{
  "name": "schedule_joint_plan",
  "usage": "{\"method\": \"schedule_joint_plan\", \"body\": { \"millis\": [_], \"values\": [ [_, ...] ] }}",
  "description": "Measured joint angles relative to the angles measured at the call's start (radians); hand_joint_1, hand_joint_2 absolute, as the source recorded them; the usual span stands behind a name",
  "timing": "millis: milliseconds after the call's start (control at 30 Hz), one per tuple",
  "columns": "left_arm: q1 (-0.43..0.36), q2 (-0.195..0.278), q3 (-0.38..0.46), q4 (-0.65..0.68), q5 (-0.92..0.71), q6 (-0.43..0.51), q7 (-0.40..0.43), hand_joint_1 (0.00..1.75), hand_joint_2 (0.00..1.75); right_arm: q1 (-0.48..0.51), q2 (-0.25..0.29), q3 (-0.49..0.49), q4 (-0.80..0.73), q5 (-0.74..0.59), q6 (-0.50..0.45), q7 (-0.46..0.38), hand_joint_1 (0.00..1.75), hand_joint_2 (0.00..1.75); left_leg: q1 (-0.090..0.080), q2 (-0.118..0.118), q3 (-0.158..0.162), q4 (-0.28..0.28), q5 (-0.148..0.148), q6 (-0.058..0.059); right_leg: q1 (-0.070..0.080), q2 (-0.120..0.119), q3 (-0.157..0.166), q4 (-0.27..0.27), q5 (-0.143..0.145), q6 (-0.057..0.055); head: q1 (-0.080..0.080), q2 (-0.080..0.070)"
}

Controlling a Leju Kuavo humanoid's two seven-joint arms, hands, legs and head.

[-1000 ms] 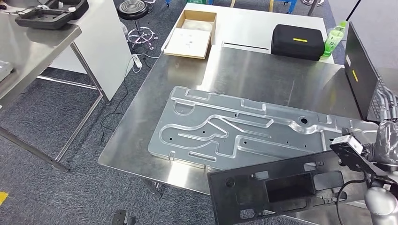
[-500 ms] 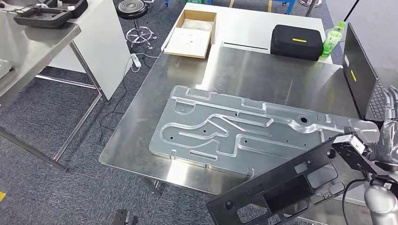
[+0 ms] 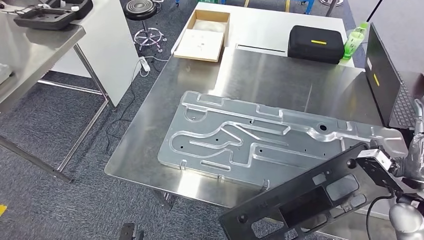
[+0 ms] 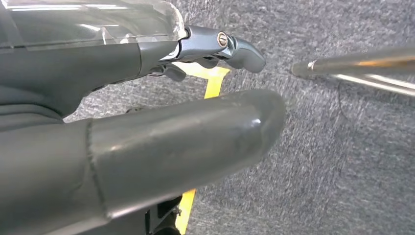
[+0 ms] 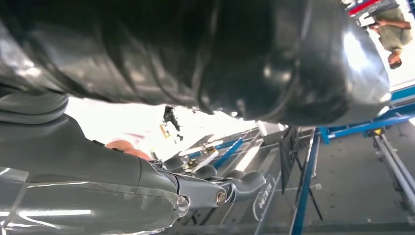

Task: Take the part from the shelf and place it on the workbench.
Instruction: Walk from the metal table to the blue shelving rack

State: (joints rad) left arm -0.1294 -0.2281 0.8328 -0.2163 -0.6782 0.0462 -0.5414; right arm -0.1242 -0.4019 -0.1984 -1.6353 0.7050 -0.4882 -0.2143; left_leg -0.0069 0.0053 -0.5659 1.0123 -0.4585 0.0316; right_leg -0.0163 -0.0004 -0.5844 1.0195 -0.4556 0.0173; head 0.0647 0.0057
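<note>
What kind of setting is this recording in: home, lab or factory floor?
Probably an industrial workshop or robotics test lab: a stainless-steel workbench bearing a large stamped metal panel, grey carpet underfoot, and blue metal racking in the right wrist view.

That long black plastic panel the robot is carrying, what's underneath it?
The long black plastic panel overlaps the near edge of the steel workbench and an edge of the stamped silver metal plate; its near end hangs over grey carpet. Whether it touches them is unclear; whatever it covers is hidden.
</note>
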Motion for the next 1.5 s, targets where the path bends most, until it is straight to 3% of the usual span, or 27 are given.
{"method": "schedule_joint_plan", "body": {
  "millis": [67, 167, 200, 233, 267, 333, 400, 500, 567, 667, 700, 733, 767, 833, 900, 967, 1033, 1100, 1200, 1233, 1267, 1300, 1367, 1400, 1433, 1500],
  "values": [
    [-0.001, 0.000, 0.000, 0.000, -0.002, 0.002, -0.002, 0.00, 0.00, 0.004, 0.003, -0.004, -0.008, 0.002, -0.006, -0.005, 0.00, 0.00, 0.001, -0.001, -0.013, 0.035, -0.027, -0.011, -0.006, 0.000, 0.002, -0.004, 0.002, -0.013, 0.000, 0.000],
    [0.000, 0.000, 0.000, 0.000, -0.003, 0.003, -0.003, 0.00, 0.00, 0.009, 0.010, -0.005, -0.018, 0.006, -0.014, -0.011, 0.00, 0.00, 0.005, -0.002, -0.095, 0.216, -0.120, -0.021, -0.006, -0.001, 0.002, -0.006, 0.003, -0.025, -0.001, 0.000],
    [0.001, 0.000, 0.000, 0.000, -0.003, 0.003, -0.003, 0.00, 0.00, 0.012, 0.013, -0.005, -0.020, 0.008, -0.016, -0.011, 0.00, 0.00, 0.006, -0.002, -0.121, 0.271, -0.137, -0.022, -0.005, -0.001, 0.001, -0.005, 0.003, -0.025, -0.001, 0.000],
    [0.002, 0.000, 0.000, 0.000, -0.003, 0.003, -0.002, 0.00, 0.00, 0.015, 0.016, -0.005, -0.022, 0.009, -0.017, -0.012, 0.00, 0.00, 0.007, -0.002, -0.131, 0.292, -0.136, -0.022, -0.005, 0.000, 0.000, -0.004, 0.003, -0.025, -0.001, 0.000],
    [0.002, 0.000, 0.000, 0.000, -0.003, 0.002, -0.002, 0.00, 0.00, 0.017, 0.019, -0.005, -0.024, 0.010, -0.019, -0.012, 0.00, 0.00, 0.007, -0.002, -0.122, 0.273, -0.115, -0.020, -0.004, 0.001, 0.000, -0.002, 0.002, -0.024, -0.001, 0.000],
    [0.002, 0.001, 0.000, 0.000, -0.003, -0.001, 0.000, 0.00, 0.00, 0.020, 0.023, -0.006, -0.030, 0.012, -0.021, -0.012, 0.00, 0.00, 0.006, -0.003, -0.058, 0.140, -0.047, -0.010, -0.004, 0.002, 0.001, 0.001, 0.001, -0.022, -0.001, 0.000],
    [0.000, 0.002, 0.000, 0.000, -0.002, -0.007, 0.003, 0.00, 0.00, 0.021, 0.024, -0.007, -0.035, 0.013, -0.024, -0.012, 0.00, 0.00, 0.003, -0.003, -0.006, 0.030, -0.011, -0.001, -0.001, 0.004, 0.000, 0.004, -0.001, -0.015, -0.001, 0.000],
    [-0.001, 0.002, 0.000, 0.000, 0.003, -0.023, 0.016, 0.00, 0.00, 0.023, 0.026, -0.012, -0.046, 0.013, -0.032, -0.016, 0.00, 0.00, 0.000, -0.002, 0.004, 0.002, -0.005, 0.008, 0.000, 0.004, -0.002, 0.001, 0.002, 0.003, -0.001, 0.000],
    [-0.001, 0.000, 0.001, 0.000, 0.007, -0.032, 0.036, 0.00, 0.00, 0.027, 0.029, -0.016, -0.059, 0.014, -0.042, -0.025, 0.00, 0.00, 0.004, -0.001, 0.007, -0.011, 0.007, 0.019, -0.002, 0.003, -0.008, 0.020, -0.017, 0.013, -0.001, 0.000],
    [-0.001, -0.002, 0.001, 0.000, 0.006, -0.040, 0.068, 0.00, 0.00, 0.039, 0.035, -0.020, -0.077, 0.017, -0.055, -0.035, 0.00, 0.00, 0.006, 0.002, 0.005, -0.018, 0.016, 0.028, -0.006, 0.003, -0.075, 0.176, -0.112, 0.024, 0.000, 0.000],
    [0.001, -0.002, 0.001, 0.000, 0.005, -0.042, 0.074, 0.00, 0.00, 0.046, 0.038, -0.020, -0.080, 0.018, -0.057, -0.036, 0.00, 0.00, 0.005, 0.002, 0.002, -0.017, 0.017, 0.028, -0.007, 0.002, -0.100, 0.233, -0.135, 0.027, 0.000, 0.000],
    [0.002, -0.002, 0.001, 0.000, 0.005, -0.043, 0.079, 0.00, 0.00, 0.052, 0.042, -0.020, -0.083, 0.018, -0.058, -0.037, 0.00, 0.00, 0.005, 0.002, 0.000, -0.014, 0.017, 0.028, -0.007, 0.002, -0.112, 0.263, -0.141, 0.029, 0.000, 0.000],
    [0.004, -0.002, 0.001, 0.000, 0.005, -0.045, 0.084, 0.00, 0.00, 0.056, 0.045, -0.020, -0.086, 0.018, -0.059, -0.037, 0.00, 0.00, 0.004, 0.002, -0.002, -0.011, 0.018, 0.028, -0.007, 0.002, -0.105, 0.254, -0.126, 0.030, 0.000, 0.000],
    [0.004, -0.002, 0.001, 0.000, 0.003, -0.048, 0.091, 0.00, 0.00, 0.059, 0.048, -0.021, -0.096, 0.018, -0.064, -0.038, 0.00, 0.00, 0.004, 0.002, -0.007, -0.002, 0.016, 0.026, -0.007, 0.001, -0.043, 0.136, -0.064, 0.027, 0.000, 0.000],
    [0.003, -0.002, 0.001, 0.000, 0.000, -0.050, 0.096, 0.00, 0.00, 0.061, 0.050, -0.023, -0.108, 0.019, -0.068, -0.039, 0.00, 0.00, 0.001, 0.000, -0.013, 0.006, 0.015, 0.019, -0.002, 0.001, 0.010, 0.030, -0.023, 0.019, 0.000, 0.000],
    [0.003, -0.002, 0.001, 0.000, -0.003, -0.050, 0.098, 0.00, 0.00, 0.065, 0.052, -0.025, -0.119, 0.020, -0.069, -0.040, 0.00, 0.00, -0.001, -0.001, -0.018, 0.009, 0.019, 0.009, 0.004, 0.002, 0.015, 0.009, -0.015, 0.008, 0.000, 0.000],
    [0.003, -0.001, 0.001, 0.000, -0.003, -0.050, 0.099, 0.00, 0.00, 0.066, 0.054, -0.026, -0.128, 0.022, -0.070, -0.041, 0.00, 0.00, -0.002, -0.002, -0.024, 0.013, 0.018, -0.002, 0.001, 0.001, 0.008, 0.005, -0.004, -0.007, -0.001, 0.000],
    [0.003, -0.001, 0.001, 0.000, -0.003, -0.050, 0.099, 0.00, 0.00, 0.067, 0.056, -0.026, -0.135, 0.024, -0.070, -0.042, 0.00, 0.00, -0.001, -0.004, -0.045, 0.060, -0.028, -0.013, -0.005, -0.002, -0.003, -0.002, 0.010, -0.022, -0.002, 0.000],
    [0.002, 0.000, 0.001, 0.000, -0.002, -0.049, 0.098, 0.00, 0.00, 0.069, 0.061, -0.026, -0.143, 0.027, -0.070, -0.043, 0.00, 0.00, 0.005, -0.004, -0.107, 0.247, -0.153, -0.024, -0.005, -0.004, -0.035, 0.000, 0.033, -0.030, -0.004, 0.000],
    [0.002, 0.000, 0.001, 0.000, -0.002, -0.048, 0.097, 0.00, 0.00, 0.069, 0.062, -0.026, -0.144, 0.028, -0.071, -0.044, 0.00, 0.00, 0.007, -0.004, -0.113, 0.288, -0.173, -0.025, -0.004, -0.004, -0.047, 0.002, 0.040, -0.029, -0.004, 0.000],
    [0.002, 0.001, 0.001, 0.000, -0.002, -0.048, 0.095, 0.00, 0.00, 0.070, 0.064, -0.026, -0.144, 0.028, -0.071, -0.046, 0.00, 0.00, 0.007, -0.004, -0.100, 0.290, -0.174, -0.025, -0.004, -0.004, -0.059, 0.005, 0.048, -0.028, -0.004, 0.000],
    [0.002, 0.002, 0.001, 0.000, -0.002, -0.048, 0.093, 0.00, 0.00, 0.071, 0.066, -0.026, -0.145, 0.028, -0.073, -0.049, 0.00, 0.00, 0.008, -0.004, -0.064, 0.248, -0.158, -0.023, -0.004, -0.004, -0.070, 0.007, 0.055, -0.026, -0.004, 0.000],
    [-0.003, 0.004, 0.001, 0.000, -0.001, -0.048, 0.086, 0.00, 0.00, 0.072, 0.070, -0.025, -0.149, 0.028, -0.076, -0.054, 0.00, 0.00, 0.006, -0.005, 0.043, 0.092, -0.115, -0.014, -0.003, -0.004, -0.086, 0.010, 0.072, -0.020, -0.004, 0.000],
    [-0.006, 0.006, 0.001, 0.000, 0.001, -0.048, 0.083, 0.00, 0.00, 0.071, 0.071, -0.025, -0.150, 0.029, -0.079, -0.057, 0.00, 0.00, 0.004, -0.005, 0.081, 0.028, -0.100, -0.010, -0.002, -0.004, -0.090, 0.010, 0.080, -0.015, -0.004, 0.000],
    [-0.008, 0.007, 0.001, 0.000, 0.002, -0.048, 0.081, 0.00, 0.00, 0.071, 0.073, -0.025, -0.152, 0.031, -0.082, -0.061, 0.00, 0.00, 0.002, -0.005, 0.100, -0.007, -0.092, -0.006, -0.002, -0.004, -0.092, 0.009, 0.087, -0.009, -0.004, 0.000],
    [-0.007, 0.008, 0.002, 0.000, 0.004, -0.051, 0.078, 0.00, 0.00, 0.071, 0.078, -0.022, -0.152, 0.036, -0.092, -0.067, 0.00, 0.00, -0.003, -0.006, 0.096, -0.015, -0.078, 0.002, -0.003, -0.005, -0.092, 0.003, 0.104, 0.006, -0.004, 0.000]
  ]
}}
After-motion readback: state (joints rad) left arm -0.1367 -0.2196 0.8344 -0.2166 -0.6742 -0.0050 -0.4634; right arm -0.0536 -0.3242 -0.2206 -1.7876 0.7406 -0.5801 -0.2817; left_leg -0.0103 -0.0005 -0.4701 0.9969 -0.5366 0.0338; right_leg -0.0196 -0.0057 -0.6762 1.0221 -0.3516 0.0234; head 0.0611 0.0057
